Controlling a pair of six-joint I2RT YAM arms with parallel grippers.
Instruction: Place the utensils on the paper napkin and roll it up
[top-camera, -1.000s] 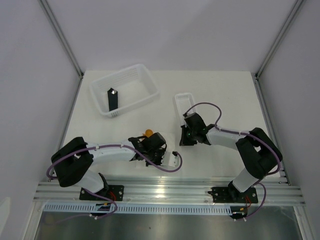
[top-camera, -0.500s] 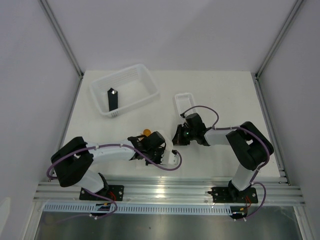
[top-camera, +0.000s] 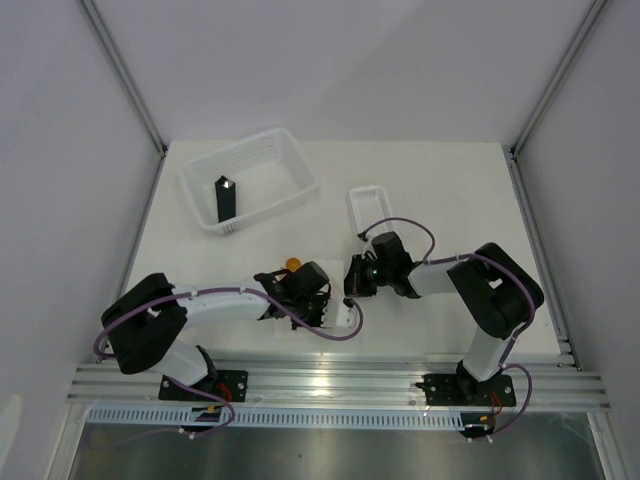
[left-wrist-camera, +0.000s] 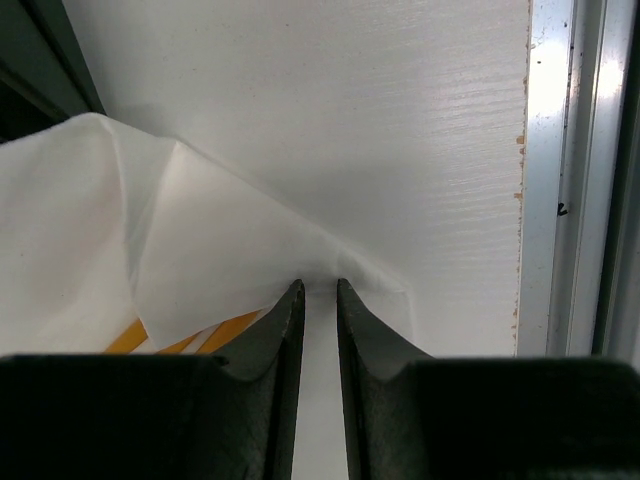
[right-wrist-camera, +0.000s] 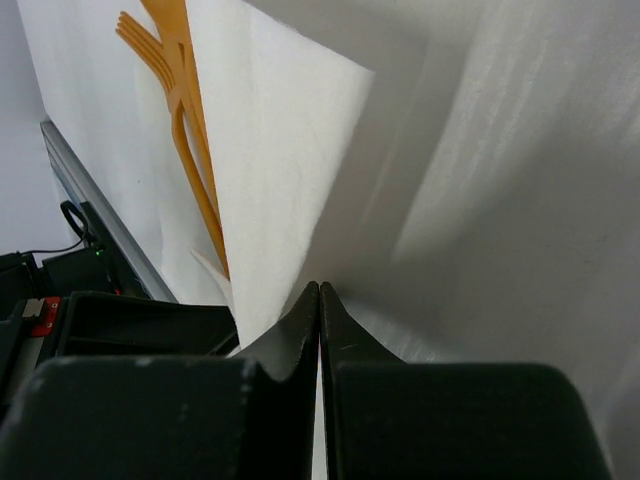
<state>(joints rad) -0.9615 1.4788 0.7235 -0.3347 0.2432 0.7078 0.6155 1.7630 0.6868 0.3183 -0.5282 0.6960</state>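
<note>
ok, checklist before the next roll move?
1. Left gripper pinching napkin fold: ok.
2. Right gripper shut on napkin edge: ok.
3. Utensils tucked under the fold: ok, orange handles run beneath it.
4. Fork fully covered: not ok, tines bare.
5. All three pieces present: cannot tell.
</note>
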